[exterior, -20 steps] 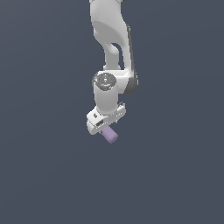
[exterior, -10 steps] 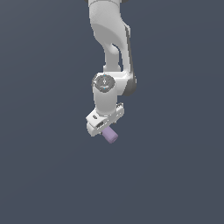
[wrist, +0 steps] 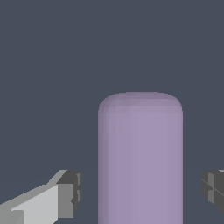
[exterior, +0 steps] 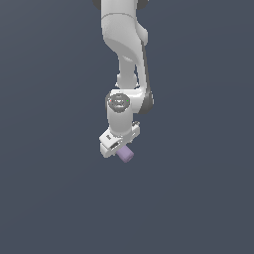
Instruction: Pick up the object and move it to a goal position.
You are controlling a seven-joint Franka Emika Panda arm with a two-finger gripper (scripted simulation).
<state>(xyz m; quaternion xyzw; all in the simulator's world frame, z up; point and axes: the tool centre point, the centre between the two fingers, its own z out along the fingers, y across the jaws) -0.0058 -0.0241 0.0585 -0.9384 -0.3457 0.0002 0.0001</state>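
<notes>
The object, a pale lilac short cylinder [exterior: 126,155], lies on the dark grey floor and pokes out from under the white hand in the exterior view. My gripper [exterior: 120,149] is directly over it. In the wrist view the cylinder [wrist: 140,162] fills the middle of my gripper [wrist: 140,189]. One fingertip [wrist: 70,192] and the other [wrist: 213,187] stand on either side of it with a clear gap to each. The jaws are open around the cylinder and not touching it. The cylinder's near end is cut off by the frame edge.
The plain dark grey floor [exterior: 54,198] surrounds the arm on all sides. The white arm [exterior: 121,44] comes down from the upper edge of the exterior view. No other objects or goal marker show.
The wrist and hand have come down slightly over the cylinder. The cylinder has stayed in place.
</notes>
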